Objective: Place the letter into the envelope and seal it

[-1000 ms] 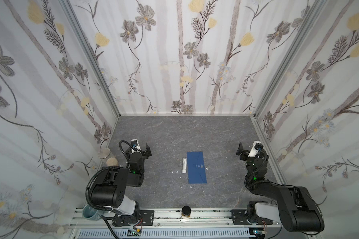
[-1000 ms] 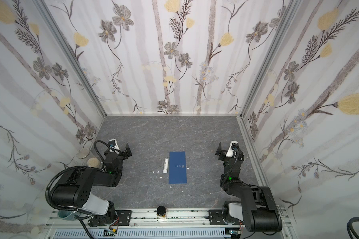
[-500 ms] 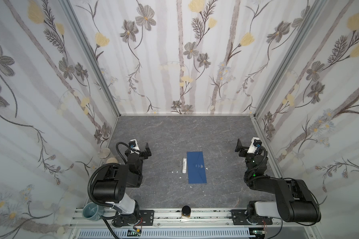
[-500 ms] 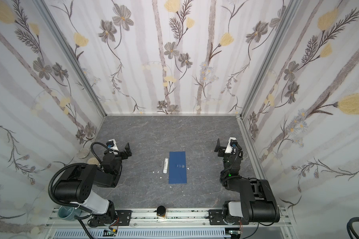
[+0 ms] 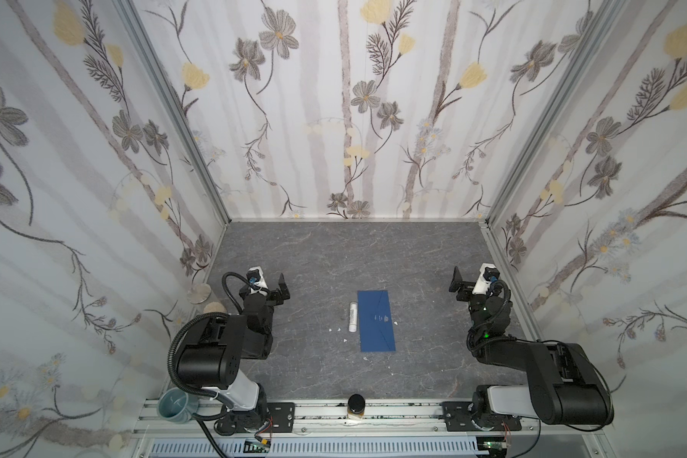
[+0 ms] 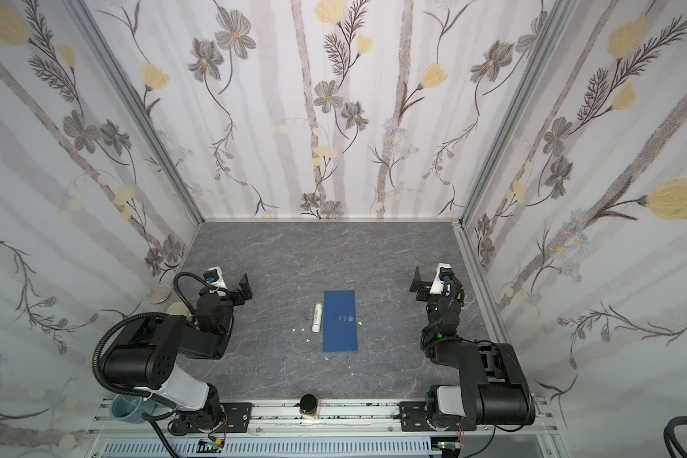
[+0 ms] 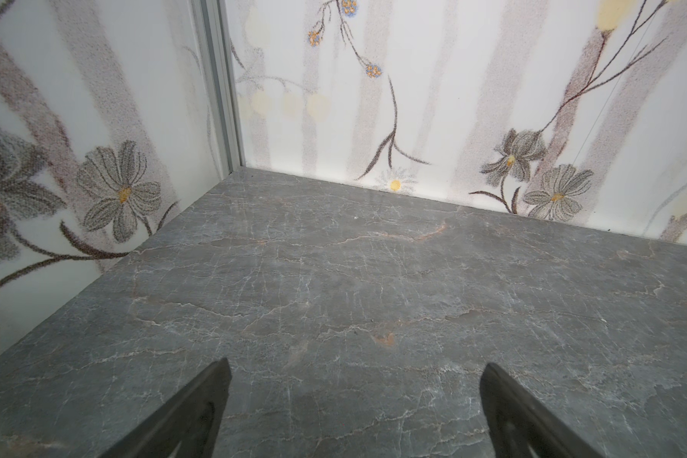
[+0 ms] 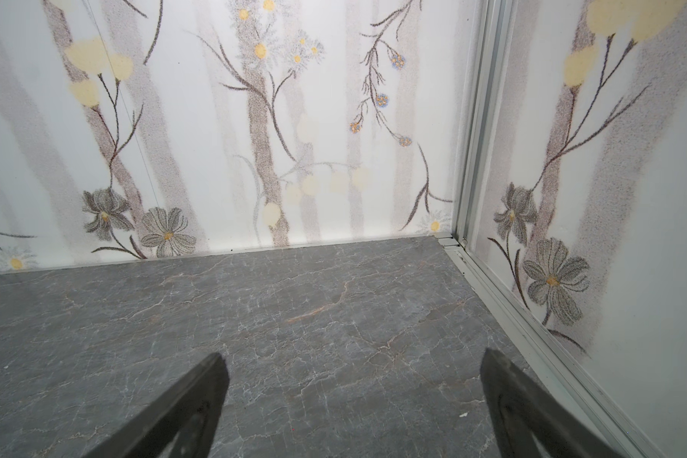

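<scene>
Little has shifted vs. a second ago: both arms have moved a touch at the elbows and the right tool (image 8: 354,359) has edged toward the far wall. The envelope (image 5: 376,321) and glue stick (image 5: 352,317) lie just as they did.

We see the two tools parked at opposite sides of the worktop (image 5: 314,257), well apart from the envelope. The left tool (image 7: 354,370) and the right tool each have their jaws spread wide. Neither holds anything, w/ only bare worktop between the fingers in the wrist views.

In both top views the dark blue envelope lies flat mid-worktop, long axis running front to back. Its flap looks folded down and a small pale mark shows on its face. The glue stick lies parallel, just beside the long edge on the left arm's side; we can't tell if they touch. A few white scraps (image 5: 337,329) dot the surface nearby.

No letter is visible anywhere, so we judge it's inside the envelope.

As we read it, the step in hand is wrap-up, i.e. insertion and sealing look done and the arms are at rest. The next move, if any, is a flap check, b/c from above we can't tell whether the glue holds. If it lifts, a tool would need to press down on the flap w/o sliding the envelope across the smooth worktop.
</scene>
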`<state>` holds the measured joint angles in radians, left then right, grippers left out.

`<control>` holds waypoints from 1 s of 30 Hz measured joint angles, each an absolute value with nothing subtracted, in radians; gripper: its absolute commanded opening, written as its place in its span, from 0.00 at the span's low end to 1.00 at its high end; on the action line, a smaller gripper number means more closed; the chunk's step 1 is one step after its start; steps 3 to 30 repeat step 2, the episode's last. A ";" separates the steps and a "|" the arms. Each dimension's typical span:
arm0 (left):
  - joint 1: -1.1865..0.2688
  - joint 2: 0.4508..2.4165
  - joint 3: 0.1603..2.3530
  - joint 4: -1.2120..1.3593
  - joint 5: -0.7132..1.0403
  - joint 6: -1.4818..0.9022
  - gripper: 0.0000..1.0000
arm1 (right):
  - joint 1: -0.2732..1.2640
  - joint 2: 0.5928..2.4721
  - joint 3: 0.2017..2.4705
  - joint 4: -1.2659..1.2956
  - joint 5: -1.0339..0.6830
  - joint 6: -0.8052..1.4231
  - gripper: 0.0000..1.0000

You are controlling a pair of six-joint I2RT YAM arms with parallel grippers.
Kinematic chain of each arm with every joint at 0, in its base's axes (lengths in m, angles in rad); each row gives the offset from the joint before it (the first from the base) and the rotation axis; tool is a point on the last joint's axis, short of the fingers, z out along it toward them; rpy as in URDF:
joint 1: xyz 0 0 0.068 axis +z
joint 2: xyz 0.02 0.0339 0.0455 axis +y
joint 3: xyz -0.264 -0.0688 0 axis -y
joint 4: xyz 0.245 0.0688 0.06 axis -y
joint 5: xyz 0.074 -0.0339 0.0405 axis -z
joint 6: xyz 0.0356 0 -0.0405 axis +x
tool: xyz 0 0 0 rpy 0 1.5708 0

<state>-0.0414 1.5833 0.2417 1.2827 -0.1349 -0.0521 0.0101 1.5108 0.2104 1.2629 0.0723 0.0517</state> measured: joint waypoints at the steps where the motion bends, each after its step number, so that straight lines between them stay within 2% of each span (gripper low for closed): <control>1: -0.041 1.583 0.242 1.283 -0.135 -0.052 1.00 | 0.010 1.511 0.210 1.262 0.070 0.052 1.00; 30: -0.041 1.583 0.242 1.283 -0.135 -0.052 1.00 | 0.010 1.511 0.210 1.262 0.066 0.052 1.00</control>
